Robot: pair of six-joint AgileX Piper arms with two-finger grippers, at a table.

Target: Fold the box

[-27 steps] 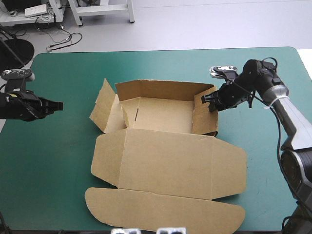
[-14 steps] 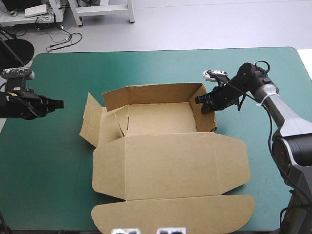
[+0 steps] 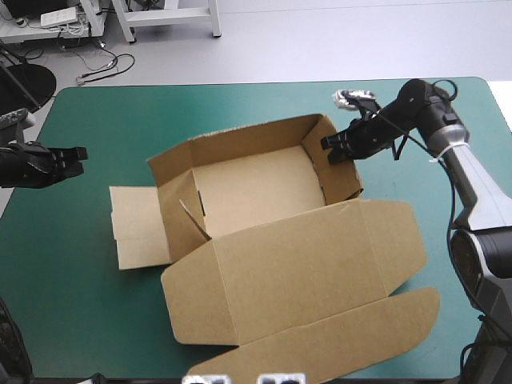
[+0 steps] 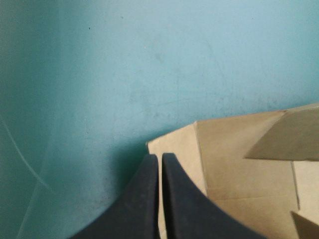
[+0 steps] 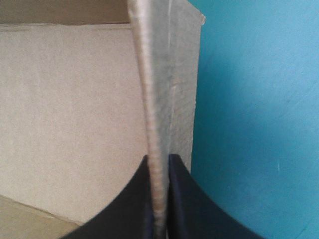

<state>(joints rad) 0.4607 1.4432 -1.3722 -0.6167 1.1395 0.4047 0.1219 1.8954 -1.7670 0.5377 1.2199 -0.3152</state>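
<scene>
The brown box (image 3: 256, 188) stands as an open tray in the middle of the teal-green table, turned askew, its back and side walls raised. Its wide lid (image 3: 312, 280) lies flat toward the near edge. The left side flap (image 3: 140, 228) sticks out from the top of the left wall, above the cover. My right gripper (image 3: 332, 150) is shut on the top edge of the right wall (image 5: 159, 99), the board pinched between the fingers (image 5: 158, 164). My left gripper (image 3: 76, 154) is shut and holds nothing, out at the table's left, apart from the box. The flap's corner (image 4: 239, 164) lies just ahead of the left gripper (image 4: 160, 158).
Bare teal-green cover (image 3: 104, 112) lies left of and behind the box. The lid's front flap (image 3: 352, 336) reaches close to the table's near edge.
The right gripper has dragged and turned the box anticlockwise, its lid swinging toward the near right. The left flap has dropped outward. The left gripper has drawn back to the left.
</scene>
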